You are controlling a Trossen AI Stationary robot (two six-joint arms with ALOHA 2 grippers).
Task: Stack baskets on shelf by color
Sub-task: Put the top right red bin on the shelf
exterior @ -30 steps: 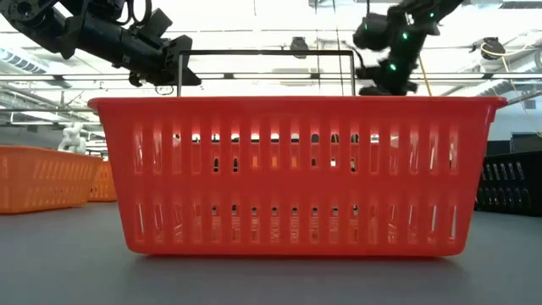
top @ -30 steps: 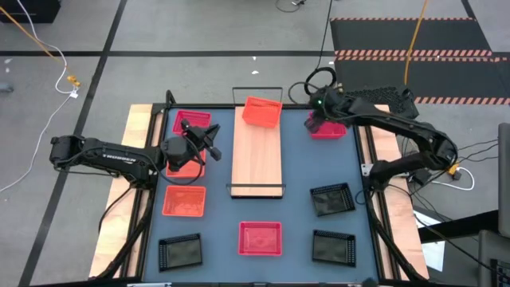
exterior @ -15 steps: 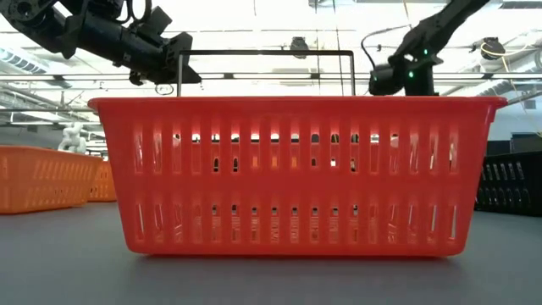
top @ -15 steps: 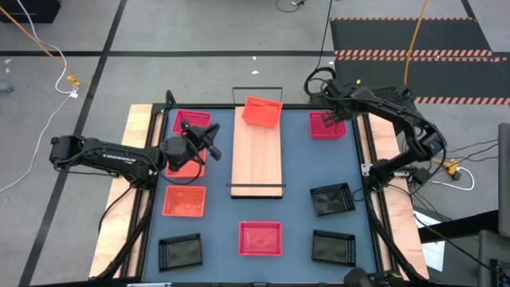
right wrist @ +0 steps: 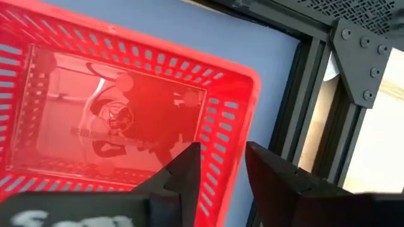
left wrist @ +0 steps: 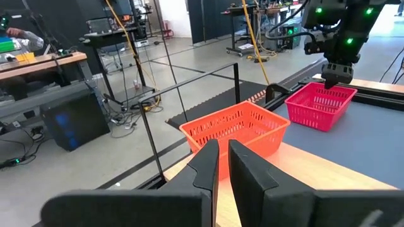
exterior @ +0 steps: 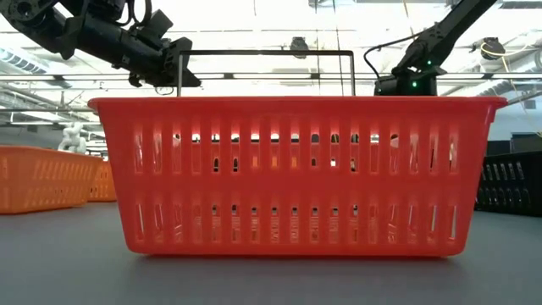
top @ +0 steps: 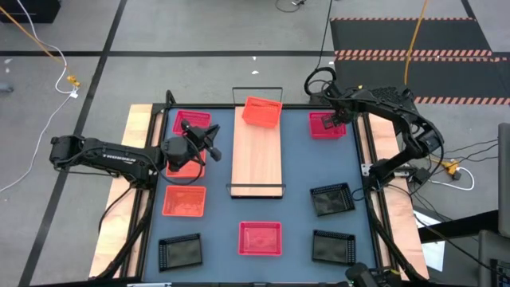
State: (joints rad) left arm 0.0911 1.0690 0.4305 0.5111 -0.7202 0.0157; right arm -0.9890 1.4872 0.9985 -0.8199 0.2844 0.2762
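- The shelf (top: 257,155) lies flat in the middle of the table (top: 299,171), with an orange basket (top: 262,112) sitting tilted on its far end.
- The right gripper (top: 341,117) hangs over the pink basket (top: 325,126) right of the shelf's far end. Its fingers (right wrist: 183,173) stand a little apart straddling that basket's rim, one inside and one outside; whether they pinch it I cannot tell.
- The left gripper (top: 213,135) hovers just left of the shelf, nearly closed and empty, beside another pink basket (top: 189,123).
- Left of the shelf, nearer the front, lies an orange one (top: 184,201).
- Before the shelf's near end sits a third pink basket (top: 260,237).
- Black baskets (top: 331,199) sit at the near right, and one more (top: 180,251) at the near left.
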